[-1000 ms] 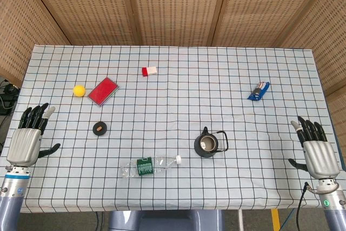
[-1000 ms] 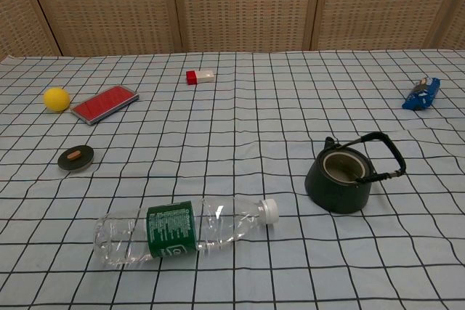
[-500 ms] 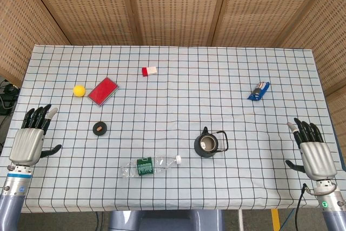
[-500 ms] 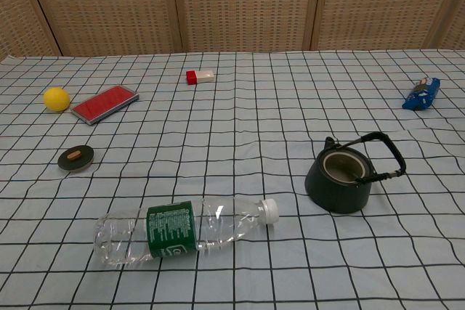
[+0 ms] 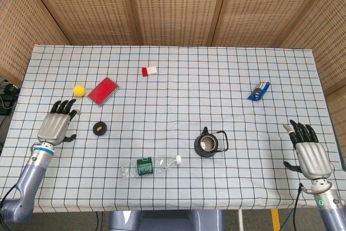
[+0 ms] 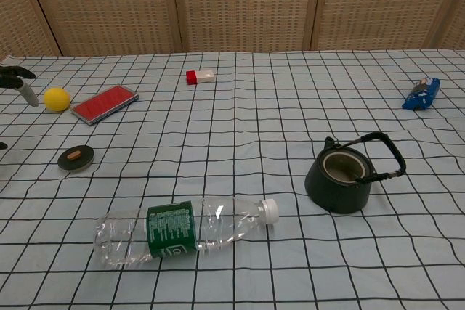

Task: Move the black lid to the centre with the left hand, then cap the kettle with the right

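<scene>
The small, flat, round black lid (image 5: 99, 128) with its brownish knob lies on the checked cloth of the bench (image 5: 178, 90), well left of the squat dark kettle (image 5: 207, 144), which stands open-mouthed with its wire handle folded down to the side. The left hand (image 5: 55, 126) hovers just left of the lid, fingers spread and empty, not touching it. The right hand (image 5: 307, 152) waits far right of the kettle, fingers apart as well, holding nothing.

The lid looks thin and smooth and sits flush on soft cloth, so I'd guess the fingers could skid it away or bunch the fabric instead of getting under its edge; the knob is a small target. A clear, crinkled plastic bottle with a green label (image 5: 150, 165) lies on its side between lid and kettle, nearer the front edge; being round and light, a careless sweep would likely set it rolling. The folded handle might also foul the lid when capping.
</scene>
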Robot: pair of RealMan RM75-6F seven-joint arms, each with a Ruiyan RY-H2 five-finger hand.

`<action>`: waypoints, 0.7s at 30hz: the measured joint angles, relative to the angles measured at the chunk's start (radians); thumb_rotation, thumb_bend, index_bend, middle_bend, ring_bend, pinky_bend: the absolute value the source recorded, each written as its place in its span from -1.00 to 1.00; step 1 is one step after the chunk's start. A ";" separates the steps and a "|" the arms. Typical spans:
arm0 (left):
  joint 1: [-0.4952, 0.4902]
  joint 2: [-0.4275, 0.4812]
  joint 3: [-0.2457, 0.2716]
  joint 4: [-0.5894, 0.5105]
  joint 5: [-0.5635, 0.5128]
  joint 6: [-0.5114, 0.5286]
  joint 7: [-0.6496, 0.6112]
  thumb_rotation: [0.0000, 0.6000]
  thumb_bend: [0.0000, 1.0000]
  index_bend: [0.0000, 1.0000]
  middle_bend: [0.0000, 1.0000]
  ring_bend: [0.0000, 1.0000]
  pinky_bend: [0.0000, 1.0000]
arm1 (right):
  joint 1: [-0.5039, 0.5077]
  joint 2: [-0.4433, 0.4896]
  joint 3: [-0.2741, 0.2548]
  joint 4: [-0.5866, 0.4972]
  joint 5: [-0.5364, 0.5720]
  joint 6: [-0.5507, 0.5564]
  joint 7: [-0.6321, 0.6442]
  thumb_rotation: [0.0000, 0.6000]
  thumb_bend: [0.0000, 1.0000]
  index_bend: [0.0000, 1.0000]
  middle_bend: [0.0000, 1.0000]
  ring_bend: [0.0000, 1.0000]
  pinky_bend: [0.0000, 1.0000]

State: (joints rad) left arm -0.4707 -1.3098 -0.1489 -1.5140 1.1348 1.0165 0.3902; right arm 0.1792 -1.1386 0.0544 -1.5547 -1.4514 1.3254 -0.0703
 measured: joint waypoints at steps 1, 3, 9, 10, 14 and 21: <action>-0.019 -0.009 -0.003 0.009 -0.026 -0.026 0.019 1.00 -0.55 -0.47 -1.00 -1.00 -1.00 | 0.000 0.001 0.000 -0.001 0.001 0.000 0.002 1.00 -0.52 -0.81 -1.00 -1.00 -1.00; -0.044 -0.023 -0.005 0.022 -0.058 -0.060 0.049 1.00 -0.55 -0.48 -1.00 -1.00 -1.00 | -0.001 0.004 0.001 -0.002 0.002 0.002 0.006 1.00 -0.52 -0.81 -1.00 -1.00 -1.00; -0.111 -0.070 0.002 0.060 -0.147 -0.126 0.137 1.00 -0.55 -0.48 -1.00 -1.00 -1.00 | -0.003 0.009 0.003 -0.004 0.001 0.007 0.017 1.00 -0.52 -0.81 -1.00 -1.00 -1.00; -0.121 -0.081 0.005 0.066 -0.163 -0.131 0.150 1.00 -0.55 -0.48 -1.00 -1.00 -1.00 | -0.003 0.009 0.004 -0.004 0.001 0.007 0.018 1.00 -0.52 -0.81 -1.00 -1.00 -1.00; -0.145 -0.110 0.018 0.086 -0.205 -0.142 0.182 1.00 -0.55 -0.48 -1.00 -1.00 -1.00 | -0.004 0.013 0.005 -0.006 0.000 0.011 0.026 1.00 -0.52 -0.81 -1.00 -1.00 -1.00; -0.175 -0.151 0.035 0.114 -0.251 -0.143 0.213 1.00 -0.54 -0.46 -1.00 -1.00 -1.00 | -0.005 0.020 0.006 -0.009 -0.003 0.016 0.041 1.00 -0.52 -0.81 -1.00 -1.00 -1.00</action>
State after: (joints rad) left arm -0.6452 -1.4610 -0.1139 -1.4000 0.8842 0.8734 0.6037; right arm 0.1741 -1.1190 0.0607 -1.5637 -1.4547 1.3410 -0.0298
